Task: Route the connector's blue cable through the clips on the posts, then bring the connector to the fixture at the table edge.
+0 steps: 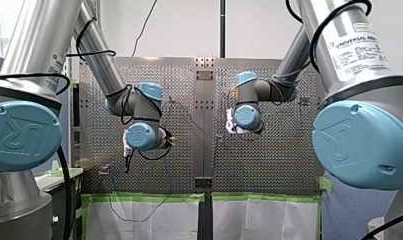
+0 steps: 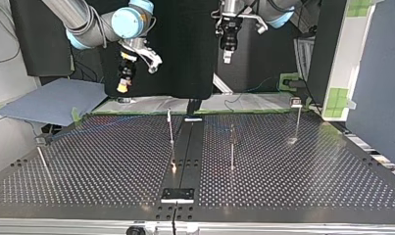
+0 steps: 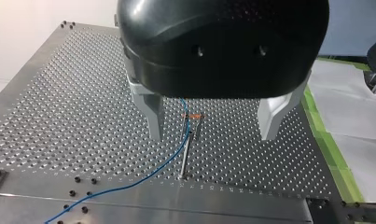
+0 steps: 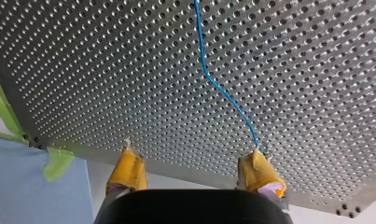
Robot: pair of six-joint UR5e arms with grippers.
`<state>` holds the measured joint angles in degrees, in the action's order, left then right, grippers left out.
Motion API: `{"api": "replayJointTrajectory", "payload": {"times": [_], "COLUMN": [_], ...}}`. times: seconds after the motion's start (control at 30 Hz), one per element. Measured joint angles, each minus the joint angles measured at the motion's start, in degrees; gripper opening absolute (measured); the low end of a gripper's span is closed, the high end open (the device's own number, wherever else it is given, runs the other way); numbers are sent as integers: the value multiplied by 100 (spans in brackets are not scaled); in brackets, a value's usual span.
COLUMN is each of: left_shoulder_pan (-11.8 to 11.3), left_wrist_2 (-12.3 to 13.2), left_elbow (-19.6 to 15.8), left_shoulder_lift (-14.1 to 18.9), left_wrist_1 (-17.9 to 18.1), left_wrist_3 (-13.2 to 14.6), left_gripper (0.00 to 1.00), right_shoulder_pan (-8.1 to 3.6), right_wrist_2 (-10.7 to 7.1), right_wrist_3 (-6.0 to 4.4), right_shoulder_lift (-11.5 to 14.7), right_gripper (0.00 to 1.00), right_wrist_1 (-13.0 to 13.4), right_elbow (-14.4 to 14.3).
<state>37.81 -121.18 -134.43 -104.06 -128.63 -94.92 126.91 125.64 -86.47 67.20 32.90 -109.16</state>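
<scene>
My right arm (image 1: 356, 52) reads "UNIVERSAL"; my left gripper (image 3: 213, 135), released, faces a post (image 3: 190, 147) and blue cable (image 3: 169, 162), my right gripper (image 4: 195, 163), released, only cable.

The blue cable (image 3: 170, 160) runs out of sight behind my left pincer (image 3: 212, 135) and past the edge.

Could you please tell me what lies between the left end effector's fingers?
In the left wrist view, a thin post with an orange clip and the blue cable show between the left end effector's open fingers.
</scene>
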Motion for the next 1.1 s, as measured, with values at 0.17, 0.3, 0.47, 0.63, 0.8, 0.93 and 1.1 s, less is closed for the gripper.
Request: {"api": "replayJointTrajectory", "payload": {"times": [0.17,0.3,0.47,0.63,0.8,0.93,1.1], "left_shoulder_pan": [-49,-75,-108,-137,-161,-168,-172], "left_wrist_2": [0,2,0,-113,-322,-498,-747], "left_elbow": [-2,-2,-3,-2,-3,-4,-5], "left_shoulder_lift": [1,1,1,1,2,2,2], "left_wrist_1": [10,3,-16,-29,-85,-80,-71], "left_wrist_3": [-5,-6,0,35,158,219,314], "left_gripper": [100,100,100,100,100,100,100], "right_shoulder_pan": [239,423,689,938,1168,1248,1211], "right_wrist_2": [30,-119,-378,-574,-445,-259,-174], "right_wrist_3": [72,11,-87,-60,-15,9,20], "right_shoulder_lift": [-4,-3,-1,-1,-1,-1,-1], "right_gripper": [99,99,99,99,99,99,99], "right_wrist_1": [181,228,383,487,481,478,488], "right_elbow": [-60,-117,-260,-369,-389,-390,-391]}}
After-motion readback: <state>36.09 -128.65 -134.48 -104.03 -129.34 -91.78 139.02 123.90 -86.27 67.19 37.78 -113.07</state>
